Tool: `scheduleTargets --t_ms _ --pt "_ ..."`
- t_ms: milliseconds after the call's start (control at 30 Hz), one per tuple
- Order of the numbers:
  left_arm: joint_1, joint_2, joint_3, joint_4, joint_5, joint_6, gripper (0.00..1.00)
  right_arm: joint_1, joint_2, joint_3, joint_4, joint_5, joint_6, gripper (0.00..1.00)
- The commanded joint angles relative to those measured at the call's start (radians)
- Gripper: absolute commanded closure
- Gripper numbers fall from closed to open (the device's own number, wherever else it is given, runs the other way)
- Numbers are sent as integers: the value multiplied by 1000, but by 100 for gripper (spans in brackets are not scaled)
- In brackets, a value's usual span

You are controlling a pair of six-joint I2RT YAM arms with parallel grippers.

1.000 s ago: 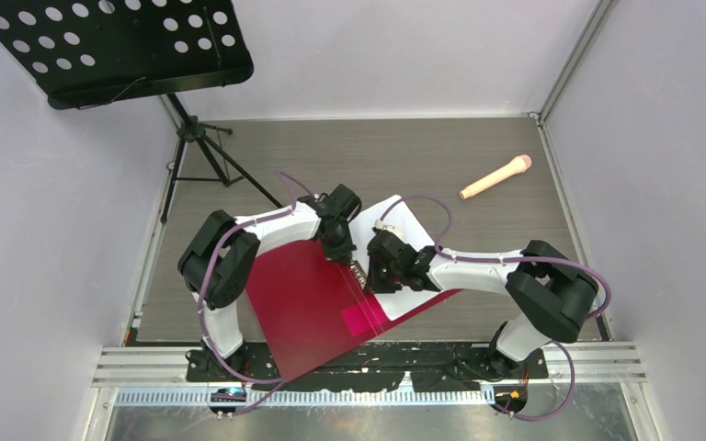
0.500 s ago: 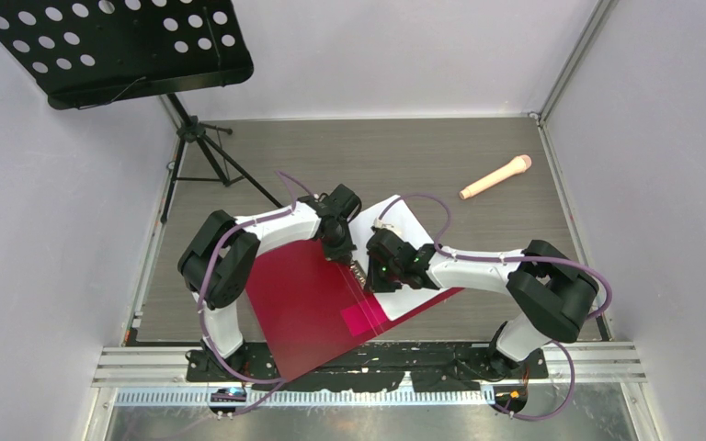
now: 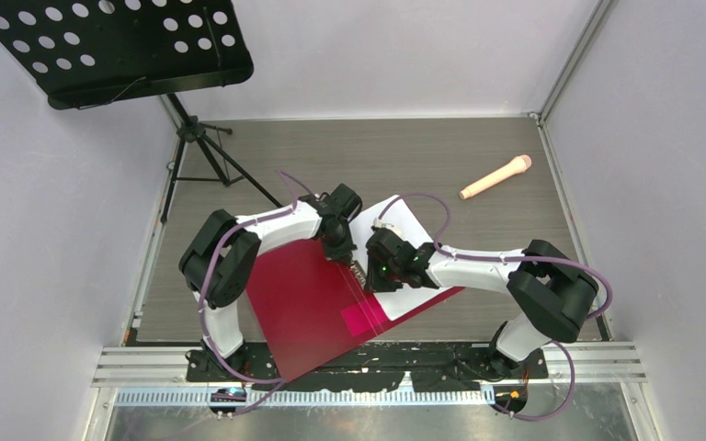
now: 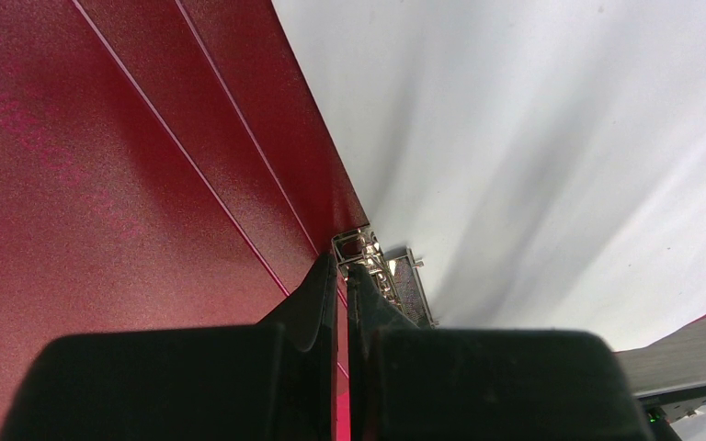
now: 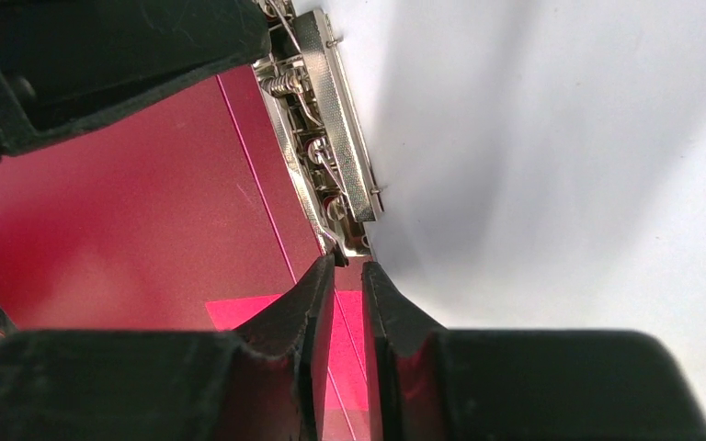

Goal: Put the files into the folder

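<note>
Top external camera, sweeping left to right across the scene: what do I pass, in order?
music stand → bare left half of the folder → files → microphone. Both claws meet over the folder's spine, too overlapped to place.

a lab test cell: plain white walls [image 3: 404, 55], aluminium framing [image 3: 368, 366].
</note>
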Motion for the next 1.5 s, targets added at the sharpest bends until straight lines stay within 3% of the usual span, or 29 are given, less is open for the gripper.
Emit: scheduleTargets --t_ms 0,300,400,467,633,867,1067,1233,1467 --pt "-11 63 -14 -43 -57 46 100 5 -36 32 -29 32 -19 76" --pt "10 13 52 -39 -31 132 100 5 -77 53 -40 53 -30 70" --pt "29 -20 93 -53 8 161 93 5 -102 73 -50 74 -44 69" --pt "44 -51 112 -66 14 177 79 5 -113 82 -53 91 -60 67" --pt "97 -182 100 -127 3 203 30 24 -95 138 -89 172 -148 58" --pt "325 -497 -186 -115 51 242 4 108 29 297 -201 348 -265 34" --pt "510 -705 -420 -78 90 264 1 123 179 394 -245 421 -315 29" --pt "532 -836 -589 -10 28 208 0 123 225 385 -225 428 -335 30" --pt "534 -976 -706 -29 -183 176 0 120 224 335 -202 414 -347 30"
